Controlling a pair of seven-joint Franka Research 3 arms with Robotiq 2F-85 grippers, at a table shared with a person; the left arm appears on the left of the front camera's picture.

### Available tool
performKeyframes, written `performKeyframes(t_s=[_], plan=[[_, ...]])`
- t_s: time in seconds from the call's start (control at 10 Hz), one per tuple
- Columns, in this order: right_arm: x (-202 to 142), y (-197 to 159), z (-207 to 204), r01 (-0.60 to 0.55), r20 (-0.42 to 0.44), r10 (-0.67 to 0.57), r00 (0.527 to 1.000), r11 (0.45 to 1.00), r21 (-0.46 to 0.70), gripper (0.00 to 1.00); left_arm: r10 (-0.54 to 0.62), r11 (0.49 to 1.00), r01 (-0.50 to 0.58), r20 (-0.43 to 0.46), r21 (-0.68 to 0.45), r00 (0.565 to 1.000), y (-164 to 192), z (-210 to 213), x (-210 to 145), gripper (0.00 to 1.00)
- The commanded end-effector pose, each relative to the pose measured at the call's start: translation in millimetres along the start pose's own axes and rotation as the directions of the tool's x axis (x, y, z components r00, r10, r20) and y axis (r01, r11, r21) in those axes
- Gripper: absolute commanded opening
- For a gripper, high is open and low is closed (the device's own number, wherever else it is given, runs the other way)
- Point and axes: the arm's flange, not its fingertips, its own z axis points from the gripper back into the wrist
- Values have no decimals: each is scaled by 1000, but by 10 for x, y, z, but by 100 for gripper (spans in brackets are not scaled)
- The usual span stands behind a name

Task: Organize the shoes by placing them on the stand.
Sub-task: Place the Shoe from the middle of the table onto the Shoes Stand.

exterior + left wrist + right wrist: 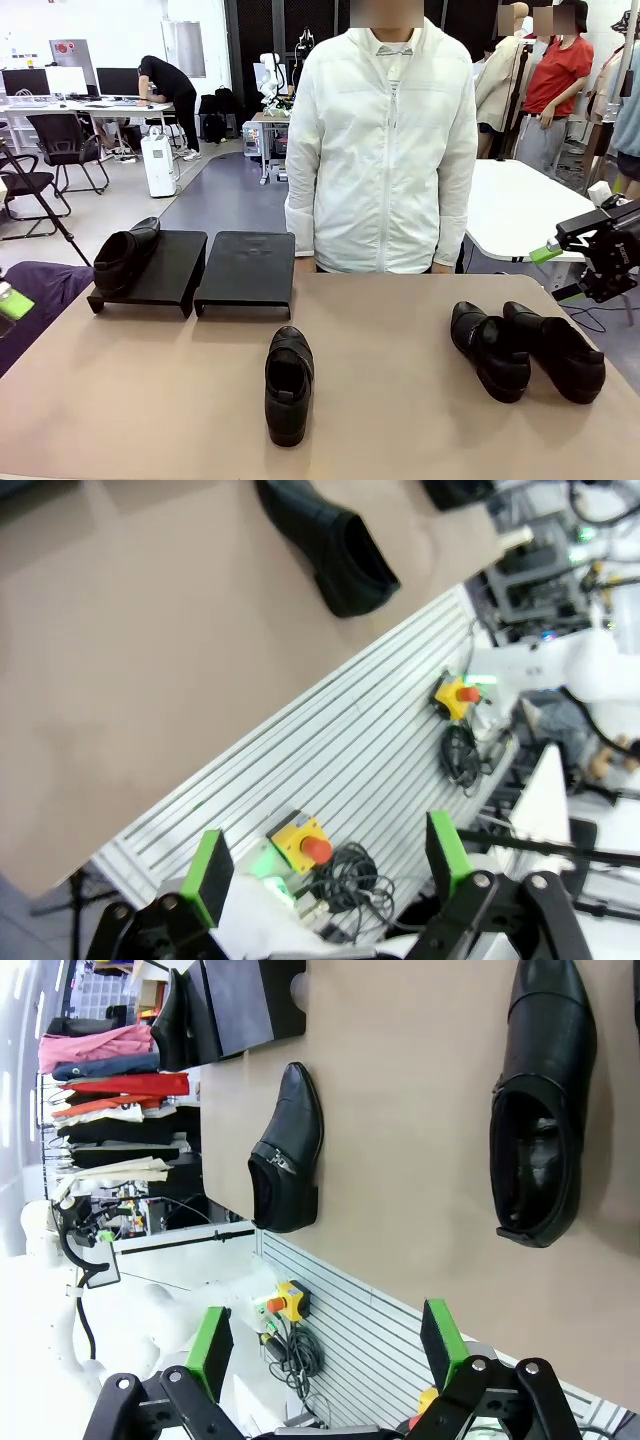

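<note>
A racked shoe (125, 257) sits on the stand (245, 270) at ten o'clock, so left gripper (328, 865) and right gripper (328, 1345) hang jaws apart, empty, likely awaiting the six o'clock shoe (288, 385).

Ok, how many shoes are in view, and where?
4. One shoe rests on the left tray of the stand; a lone shoe lies mid-table, near the front edge; two shoes lie side by side at the right. None looks hidden.
</note>
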Motion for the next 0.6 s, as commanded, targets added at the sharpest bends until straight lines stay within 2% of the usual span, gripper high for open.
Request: performKeyframes(t_s=[0.0,0.2,0.3,0.4,0.5], plan=[[31,14,35,-6,-7,6,1000,1000,1,100,132,988,-126,-63,94,989,-567,-539,557,100],[31,14,35,-6,-7,6,1000,1000,1,100,24,981,25,-247,190,969,-1493,-1625,1060,100],[31,14,35,-6,-7,6,1000,1000,1,100,0,972,70,-299,223,954,-1814,-2164,1235,100],[31,14,35,-6,-7,6,1000,1000,1,100,49,945,59,-318,321,947,-2011,-2650,1380,100],[31,14,35,-6,-7,6,1000,1000,1,100,86,929,23,-276,368,957,-2044,-2858,1444,100]])
